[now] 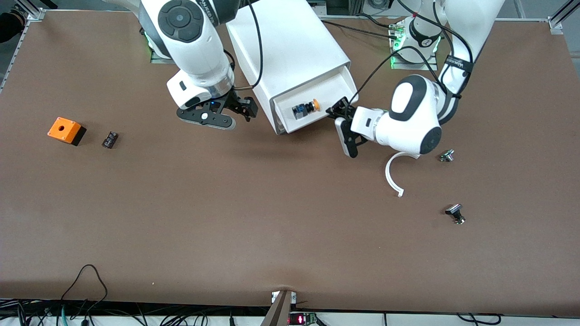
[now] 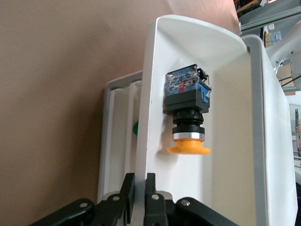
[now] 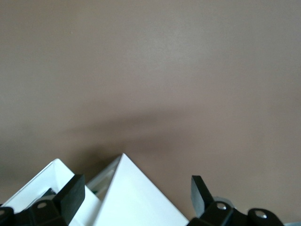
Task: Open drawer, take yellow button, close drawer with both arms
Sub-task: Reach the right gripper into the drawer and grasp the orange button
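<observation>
The drawer [image 1: 333,87], uppermost in the white cabinet [image 1: 290,45], stands pulled out toward the front camera. The button [image 1: 306,108] lies in it on its side, its orange-yellow cap toward the left arm's end. In the left wrist view the button [image 2: 187,115] rests on the drawer floor [image 2: 235,155]. My left gripper [image 1: 340,111] is shut on the drawer's front wall [image 2: 150,94], one finger [image 2: 126,188] on each face. My right gripper [image 1: 244,108] is open and empty beside the cabinet, at the right arm's end. Its fingers [image 3: 70,193] straddle a cabinet corner [image 3: 131,197] without touching it.
An orange cube with a hole [image 1: 66,130] and a small black part [image 1: 109,139] lie toward the right arm's end. A white curved strip [image 1: 392,174], a small silver part [image 1: 446,156] and a black-capped silver part [image 1: 455,213] lie toward the left arm's end.
</observation>
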Robot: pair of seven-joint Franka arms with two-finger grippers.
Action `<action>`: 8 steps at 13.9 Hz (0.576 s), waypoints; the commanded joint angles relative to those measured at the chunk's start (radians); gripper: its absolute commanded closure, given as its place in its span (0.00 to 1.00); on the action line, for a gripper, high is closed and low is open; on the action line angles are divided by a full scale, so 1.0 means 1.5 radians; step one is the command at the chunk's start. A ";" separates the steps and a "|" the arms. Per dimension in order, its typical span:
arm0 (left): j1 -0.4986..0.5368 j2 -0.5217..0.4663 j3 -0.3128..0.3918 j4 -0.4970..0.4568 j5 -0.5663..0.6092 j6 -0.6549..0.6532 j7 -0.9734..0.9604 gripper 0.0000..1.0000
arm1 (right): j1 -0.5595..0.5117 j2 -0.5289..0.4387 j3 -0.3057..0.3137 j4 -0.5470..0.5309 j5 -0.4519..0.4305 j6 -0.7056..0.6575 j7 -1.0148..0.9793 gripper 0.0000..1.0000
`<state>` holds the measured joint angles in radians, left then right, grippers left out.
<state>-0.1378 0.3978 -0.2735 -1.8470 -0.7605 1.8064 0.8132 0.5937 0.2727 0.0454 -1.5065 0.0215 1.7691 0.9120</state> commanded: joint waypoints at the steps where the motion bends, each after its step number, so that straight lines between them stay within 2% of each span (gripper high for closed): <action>1: 0.015 0.035 0.001 0.045 0.024 0.029 0.001 1.00 | 0.014 0.051 -0.005 0.078 -0.010 -0.006 0.117 0.00; 4: 0.035 0.043 0.001 0.071 0.024 0.028 0.000 1.00 | 0.038 0.105 -0.006 0.143 -0.019 -0.004 0.248 0.00; 5: 0.034 0.043 0.001 0.071 0.024 0.028 0.000 0.54 | 0.046 0.125 -0.006 0.166 -0.031 0.000 0.282 0.00; 6: 0.033 0.042 -0.002 0.071 0.022 0.012 -0.004 0.02 | 0.054 0.144 -0.006 0.188 -0.038 0.005 0.314 0.00; 8: 0.035 0.042 -0.001 0.088 0.024 -0.012 -0.005 0.01 | 0.069 0.177 -0.008 0.229 -0.040 0.018 0.366 0.00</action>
<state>-0.0870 0.4400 -0.2709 -1.7697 -0.7437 1.8182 0.8150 0.6684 0.4677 0.0449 -1.2709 -0.0200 1.7989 1.3799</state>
